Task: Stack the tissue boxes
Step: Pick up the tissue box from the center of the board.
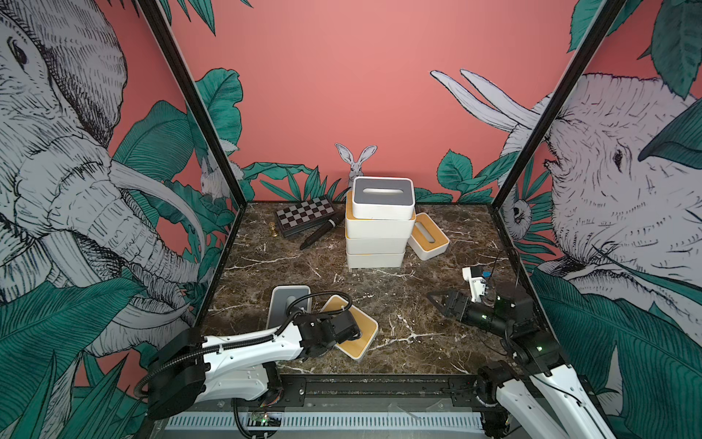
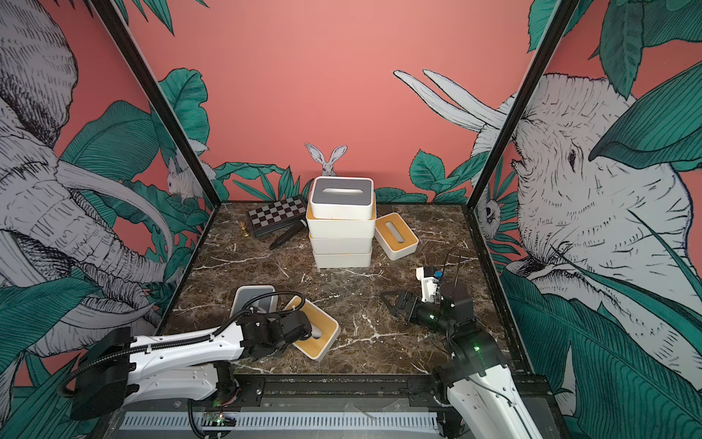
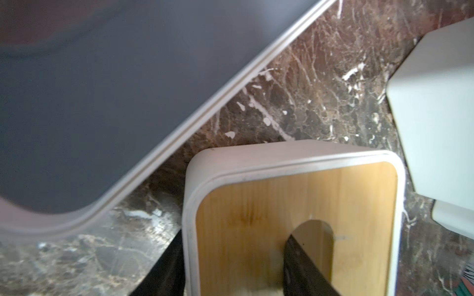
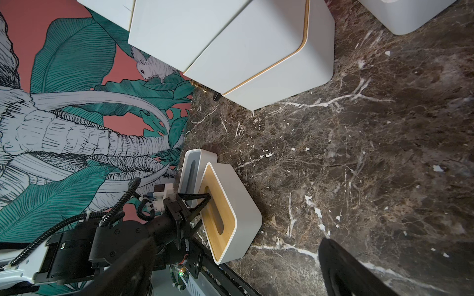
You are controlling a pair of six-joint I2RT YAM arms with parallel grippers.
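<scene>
Right now my left gripper [image 3: 234, 256] is narrowed onto the small bamboo-lidded box [image 1: 364, 326] at the near left of the marble table [image 1: 399, 304]. One finger [image 3: 305, 264] is down inside the oval slot of its lid and the other runs along the outside of the white wall, so the strip of lid and wall between them is pinched. That box lies turned at an angle to the table's edges. Just beside it, toward the left wall, lies the small grey-lidded box [image 1: 281, 304], close to it but apart in the left wrist view, with my arm's cable arcing over it. My right gripper [image 1: 437, 301] hangs over bare marble at the near right, jaws spread wide and holding nothing, pointed toward the middle of the table. At the back middle stands the stack [image 1: 376, 243]: three bamboo-lidded boxes one on another, with the top grey-lidded box [image 1: 383, 195] set slightly askew, so a band of bamboo shows at its left. Just beside the stack's right side lies the loose bamboo box [image 1: 429, 236], turned at an angle; whether it touches the stack I cannot tell. Left of the stack lies the chessboard case [image 1: 305, 214], with the black marker pen [image 1: 321, 232] slanted by its near edge and a small brass chess piece [image 1: 272, 229] to its left.
</scene>
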